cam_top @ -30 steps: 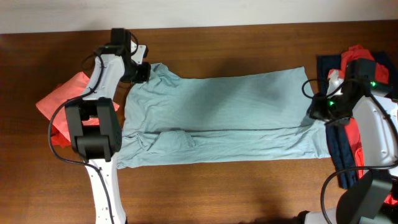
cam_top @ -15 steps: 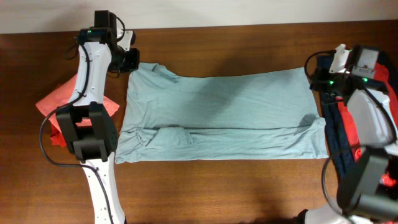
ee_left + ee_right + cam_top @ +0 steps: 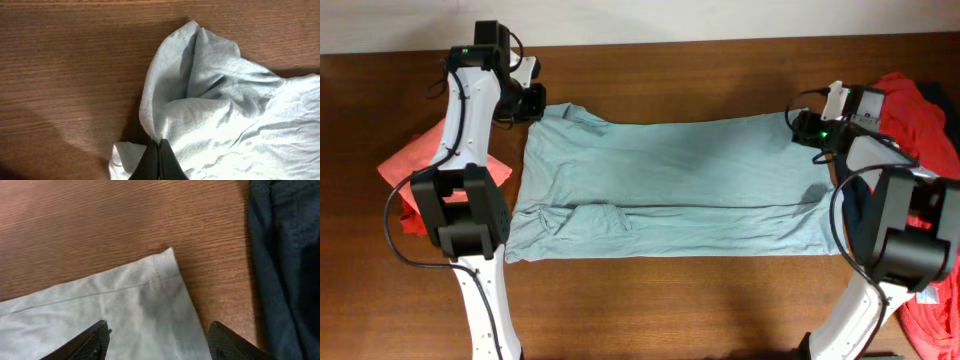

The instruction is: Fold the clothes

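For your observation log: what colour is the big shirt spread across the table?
Pale grey-blue shirt, clearest overhead.

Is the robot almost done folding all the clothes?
Not nearly. The grey-blue shirt lies spread flat, one long side seemingly folded in. The left tool pinches one corner; the right tool hangs open over another. The coral-red garment, navy garment and red garment wait unfolded.

A pale grey-blue shirt point(image 3: 670, 185) lies spread on the table point(image 3: 670, 310).
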